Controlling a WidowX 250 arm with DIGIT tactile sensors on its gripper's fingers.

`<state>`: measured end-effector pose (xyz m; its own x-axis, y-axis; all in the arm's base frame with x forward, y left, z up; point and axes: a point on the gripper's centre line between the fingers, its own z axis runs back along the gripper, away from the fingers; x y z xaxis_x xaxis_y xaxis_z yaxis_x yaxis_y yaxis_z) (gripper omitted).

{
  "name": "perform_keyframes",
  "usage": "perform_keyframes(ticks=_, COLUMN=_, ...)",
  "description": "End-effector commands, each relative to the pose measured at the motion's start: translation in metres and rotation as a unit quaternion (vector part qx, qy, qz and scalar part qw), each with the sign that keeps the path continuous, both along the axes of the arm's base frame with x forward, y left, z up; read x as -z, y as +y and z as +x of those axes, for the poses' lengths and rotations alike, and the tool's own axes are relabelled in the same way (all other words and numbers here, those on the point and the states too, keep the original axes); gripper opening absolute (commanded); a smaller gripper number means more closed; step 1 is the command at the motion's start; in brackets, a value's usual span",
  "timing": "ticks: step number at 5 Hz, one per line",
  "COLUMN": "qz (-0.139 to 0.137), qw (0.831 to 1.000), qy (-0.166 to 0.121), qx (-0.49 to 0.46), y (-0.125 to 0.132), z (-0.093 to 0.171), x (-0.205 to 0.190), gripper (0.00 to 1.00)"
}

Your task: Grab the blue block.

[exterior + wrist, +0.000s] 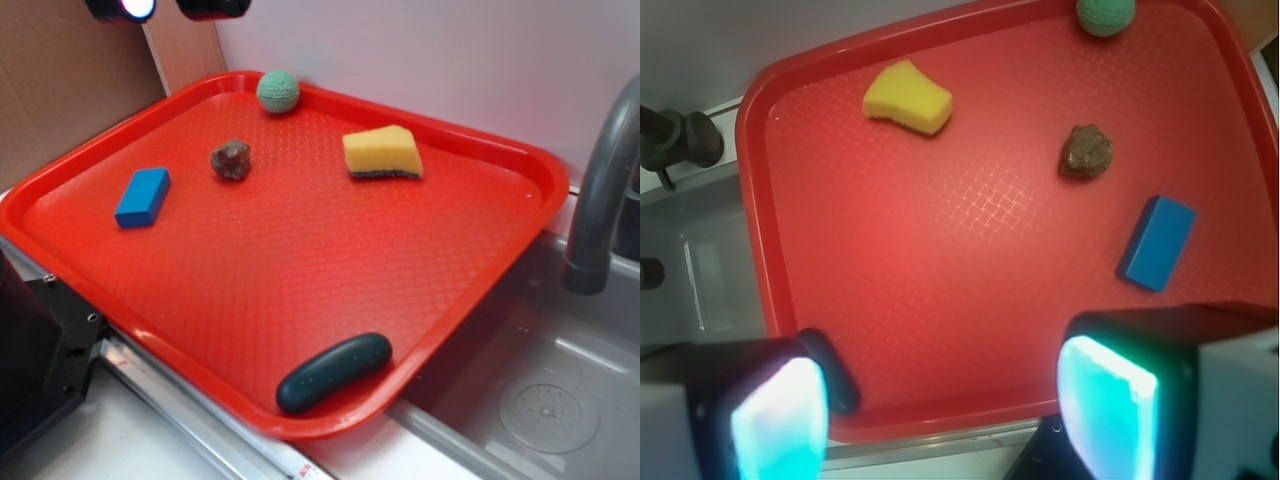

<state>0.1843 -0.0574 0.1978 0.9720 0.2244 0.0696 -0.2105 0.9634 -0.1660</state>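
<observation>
The blue block (143, 196) lies flat on the left part of the red tray (300, 290). In the wrist view the blue block (1158, 243) sits at the right, above the right finger. My gripper (945, 410) is open, high above the tray's near edge, with nothing between its glowing pads (1108, 410). In the exterior view only the tips of the gripper (168, 8) show at the top left edge, well above the block.
On the tray are a yellow sponge (382, 152), a brown lump (231, 159), a green ball (278, 91) at the far rim and a dark green oblong (334, 372) at the near rim. A grey faucet (600, 200) and sink (545, 410) stand to the right.
</observation>
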Motion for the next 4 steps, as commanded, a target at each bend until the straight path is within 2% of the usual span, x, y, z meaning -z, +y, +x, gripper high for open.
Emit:
perform_keyframes(ticks=1, qz=0.000, qw=1.000, qy=0.000, qx=0.000, y=0.000, z=0.000, x=0.000, gripper=1.00)
perform_keyframes(ticks=2, qz=-0.048, qw=0.993, qy=-0.028, qx=-0.108, y=0.020, z=0.012, x=0.015, gripper=1.00)
perform_keyframes(ticks=4, qz=-0.045, qw=0.956, qy=-0.051, qx=-0.285, y=0.073, z=0.017, x=0.074, gripper=1.00)
